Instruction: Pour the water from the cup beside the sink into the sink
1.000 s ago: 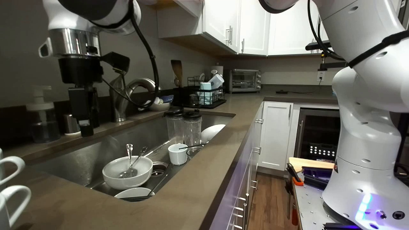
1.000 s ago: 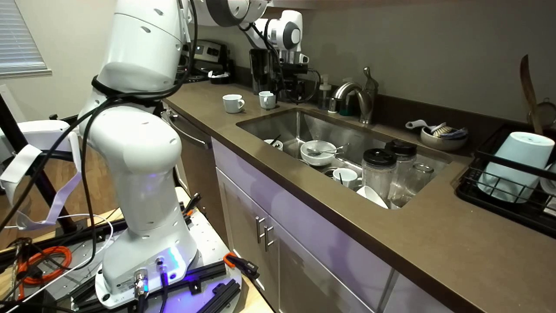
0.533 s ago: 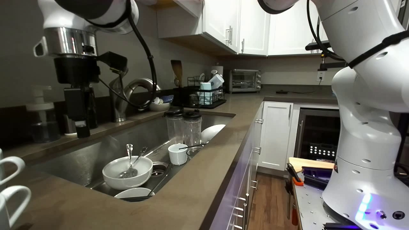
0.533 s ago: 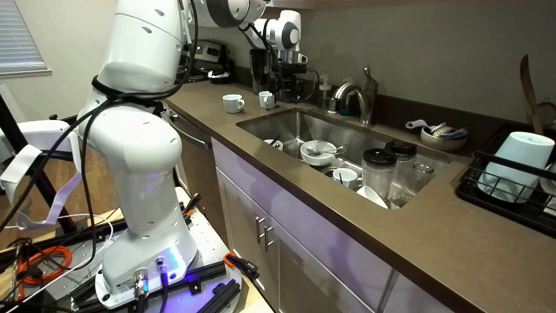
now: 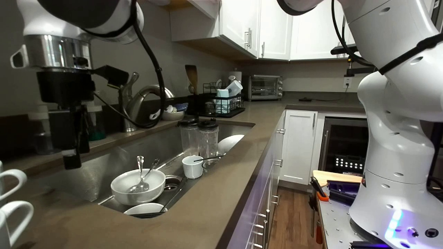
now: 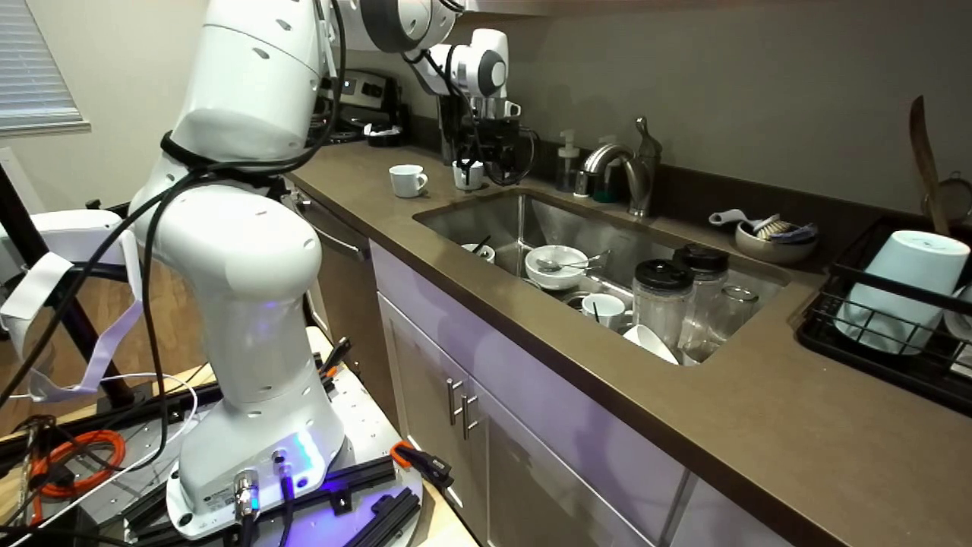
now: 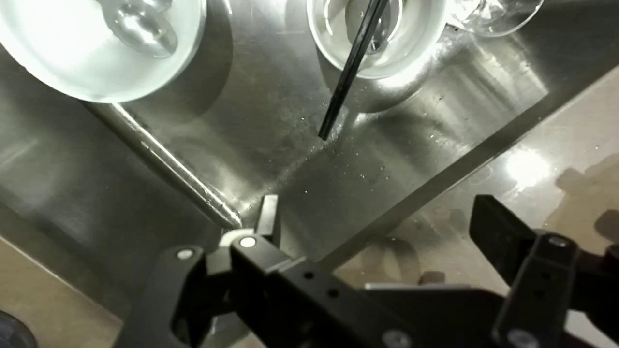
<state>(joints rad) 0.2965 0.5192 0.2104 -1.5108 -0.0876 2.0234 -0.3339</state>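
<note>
Two white mugs stand upright on the brown counter beside the sink. In an exterior view the nearer mug (image 6: 406, 182) and the other mug (image 6: 468, 178) both show, the latter partly behind my gripper (image 6: 480, 170). In an exterior view only their handles show well, the upper handle (image 5: 23, 177) and the lower handle (image 5: 29, 209). The steel sink (image 5: 84, 174) also shows in the wrist view (image 7: 285, 130). My gripper (image 5: 77, 157) hangs pointing down near the sink's end by the mugs. In the wrist view the gripper (image 7: 377, 217) is open and empty; no mug is clearly visible there.
The sink holds a white bowl (image 5: 136, 193) with spoons, a white cup (image 5: 192, 167) with a dark stick, and lidded clear containers (image 6: 663, 300). The tap (image 6: 642, 171) and soap bottle (image 6: 567, 161) stand behind. A dish rack (image 6: 843, 334) stands farther along.
My gripper has moved left and down in both exterior views, closer to the mugs. In an exterior view it now overlaps the farther mug. The mugs and sink contents have not moved.
</note>
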